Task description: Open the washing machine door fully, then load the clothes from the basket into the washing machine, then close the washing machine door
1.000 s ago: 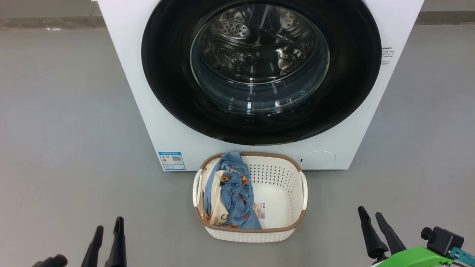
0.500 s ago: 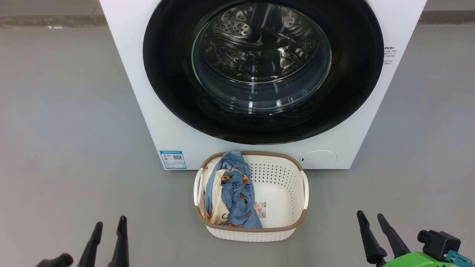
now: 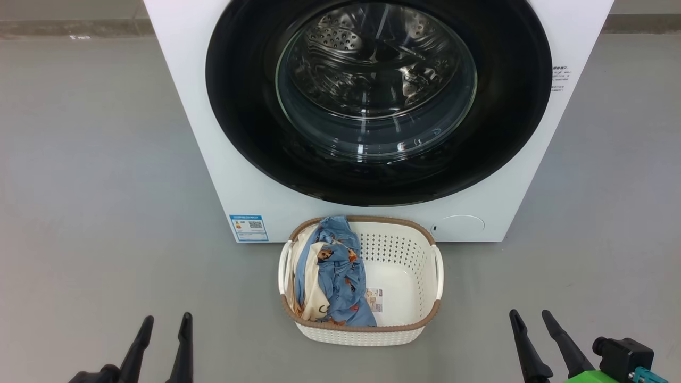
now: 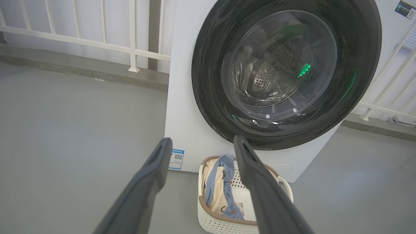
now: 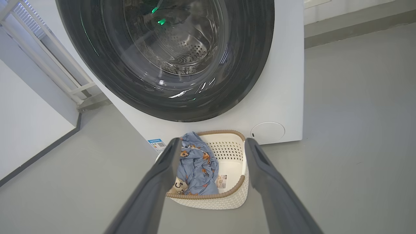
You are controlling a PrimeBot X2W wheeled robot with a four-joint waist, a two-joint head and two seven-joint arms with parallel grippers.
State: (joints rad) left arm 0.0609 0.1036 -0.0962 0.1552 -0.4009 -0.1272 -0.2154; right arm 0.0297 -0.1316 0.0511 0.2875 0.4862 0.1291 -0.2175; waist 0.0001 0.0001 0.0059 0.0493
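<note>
**No start on the door yet**

Stands facing the washer (image 3: 239, 186) with the door (image 3: 239, 106) shut flush against the front, the drum (image 3: 372, 58) visible through it. Keeps the basket (image 3: 362, 338) on the floor (image 3: 106, 213) just before the washer, below the door, with the clothes (image 3: 335, 282) bunched in its left half and untouched.

Shows little change over the last second:
- a slight drift of the whole head view, so a camera move rather than a move of washer or basket;
- a small slide of the left end effector (image 3: 167, 317) toward the middle in that view;
- a small drop of the right end effector (image 3: 530, 314) toward the bottom edge.

Holds both end effectors spread wide and empty, well apart from door and basket. Means, by the look of it, no progress on step one: still to reach the door's edge and swing it fully open before any loading.
</note>
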